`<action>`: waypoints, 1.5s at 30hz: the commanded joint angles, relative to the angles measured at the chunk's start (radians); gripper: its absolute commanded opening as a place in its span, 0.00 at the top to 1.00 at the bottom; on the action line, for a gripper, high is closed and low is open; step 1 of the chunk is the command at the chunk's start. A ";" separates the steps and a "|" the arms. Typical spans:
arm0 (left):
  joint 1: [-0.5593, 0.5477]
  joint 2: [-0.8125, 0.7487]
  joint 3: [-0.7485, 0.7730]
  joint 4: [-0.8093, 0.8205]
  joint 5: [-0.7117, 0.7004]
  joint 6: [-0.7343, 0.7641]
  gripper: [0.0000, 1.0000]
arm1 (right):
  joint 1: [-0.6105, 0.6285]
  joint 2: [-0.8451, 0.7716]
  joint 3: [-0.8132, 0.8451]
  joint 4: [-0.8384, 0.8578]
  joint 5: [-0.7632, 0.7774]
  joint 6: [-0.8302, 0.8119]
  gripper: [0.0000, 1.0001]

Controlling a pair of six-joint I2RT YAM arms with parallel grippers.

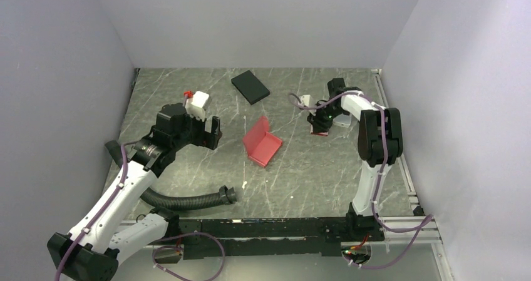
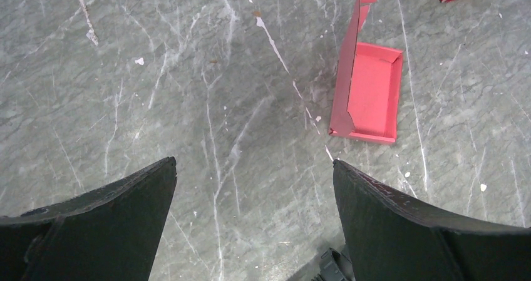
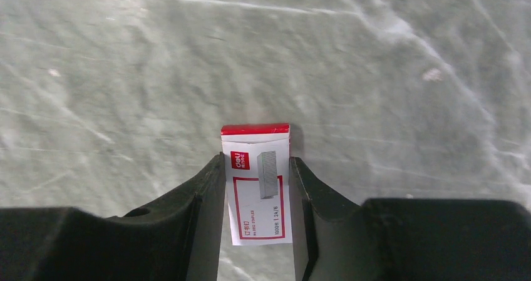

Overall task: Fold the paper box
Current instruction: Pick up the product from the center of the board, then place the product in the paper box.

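Grey marbled table (image 1: 300, 181), pale walls on three sides. Paper box (image 1: 262, 143) lies mid-table between the arms: tray formed, one long flap standing upright, not closed. Left gripper (image 1: 213, 132) spread wide and empty, near the box and facing it. Right gripper (image 1: 319, 128) clamped on a small red-and-white carton (image 3: 258, 187), apart from the box. Judgement: closing step is pending; the next move calls for placing the carton in the tray. Black flat box (image 1: 250, 87) and corrugated hose (image 1: 188, 199) do not obstruct.

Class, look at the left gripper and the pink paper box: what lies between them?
Only bare marbled tabletop, flecked with white. The left wrist view shows this stretch between the left gripper and the paper box.
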 commanded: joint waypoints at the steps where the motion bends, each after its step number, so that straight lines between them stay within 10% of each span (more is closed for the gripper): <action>1: 0.001 -0.021 0.002 0.019 -0.008 0.027 0.01 | 0.069 -0.142 -0.102 0.054 -0.039 0.029 0.81; 18: 0.004 -0.029 -0.007 0.021 -0.034 0.032 0.01 | 0.604 -0.278 -0.093 0.008 0.095 -0.098 0.78; 26: 0.004 -0.028 -0.009 0.025 -0.034 0.034 0.01 | 0.672 -0.157 -0.016 0.036 0.226 -0.125 0.68; 36: 0.006 -0.025 -0.009 0.023 -0.033 0.034 0.01 | 0.703 -0.134 -0.015 0.061 0.242 -0.076 0.31; 45: 0.010 -0.028 -0.012 0.031 0.000 0.013 0.03 | 0.673 -0.310 -0.065 -0.046 0.049 0.019 0.37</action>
